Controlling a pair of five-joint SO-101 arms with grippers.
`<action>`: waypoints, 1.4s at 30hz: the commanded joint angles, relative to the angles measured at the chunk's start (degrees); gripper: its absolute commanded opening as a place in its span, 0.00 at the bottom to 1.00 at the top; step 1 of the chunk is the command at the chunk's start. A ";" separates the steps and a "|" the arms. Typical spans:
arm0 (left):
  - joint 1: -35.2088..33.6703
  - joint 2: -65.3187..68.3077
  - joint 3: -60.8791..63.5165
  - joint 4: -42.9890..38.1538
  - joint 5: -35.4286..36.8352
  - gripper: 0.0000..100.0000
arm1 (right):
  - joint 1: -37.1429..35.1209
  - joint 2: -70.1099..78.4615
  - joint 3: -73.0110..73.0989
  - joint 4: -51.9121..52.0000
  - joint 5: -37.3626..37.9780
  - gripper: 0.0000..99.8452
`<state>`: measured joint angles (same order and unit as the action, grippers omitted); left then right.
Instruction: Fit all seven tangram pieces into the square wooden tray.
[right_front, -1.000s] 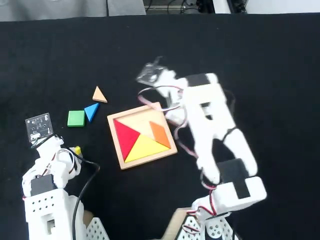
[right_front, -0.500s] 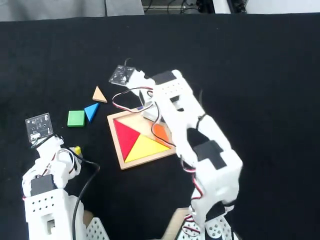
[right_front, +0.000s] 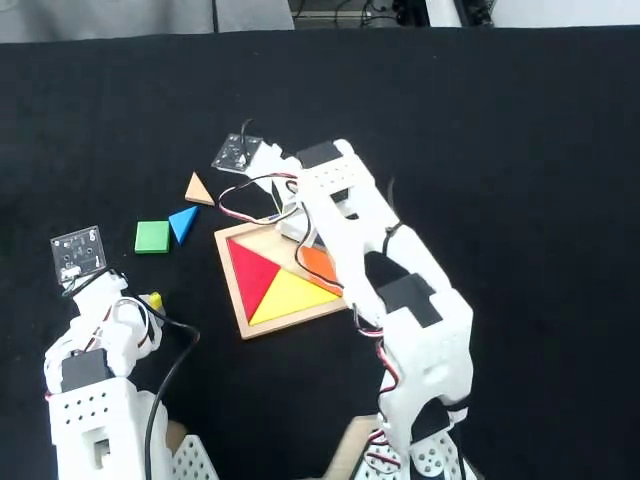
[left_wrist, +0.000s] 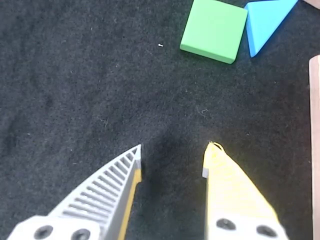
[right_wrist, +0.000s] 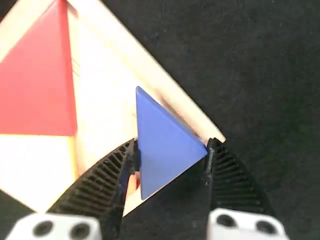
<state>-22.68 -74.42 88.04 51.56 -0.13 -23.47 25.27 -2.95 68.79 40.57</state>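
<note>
My right fingers (right_wrist: 107, 175) are clamped on a blue triangle (right_wrist: 162, 145), which hangs over the far rim of the tray (right_wrist: 170, 92). My left fingers (left_wrist: 117, 175) stand apart above the counter (left_wrist: 75, 75), near the green square (left_wrist: 214, 30). Over the last second my right arm swung from beside the tray to over it. A red triangle (right_front: 253, 272), a yellow triangle (right_front: 290, 295) and an orange piece (right_front: 322, 265) lie in the tray.

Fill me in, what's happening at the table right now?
The right gripper is shut on a dark blue triangle over a corner of the square wooden tray, which holds a red triangle, a yellow triangle and an orange piece. A green square, a light blue triangle and a tan triangle lie outside on the black cloth. The left gripper hangs open near the green square.
</note>
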 joint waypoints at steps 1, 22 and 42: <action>0.75 -0.44 -0.40 -0.79 -0.35 0.21 | -1.93 -0.48 -3.30 2.46 -0.44 0.20; 0.75 -0.44 -0.40 -0.79 -0.35 0.21 | -2.73 -0.57 -3.38 1.76 -0.53 0.34; 0.75 -0.44 -0.40 -0.88 -0.35 0.21 | 1.85 -5.93 -5.41 5.01 -2.11 0.34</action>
<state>-22.68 -74.42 88.04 51.56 -0.13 -23.65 25.27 -3.74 69.67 40.31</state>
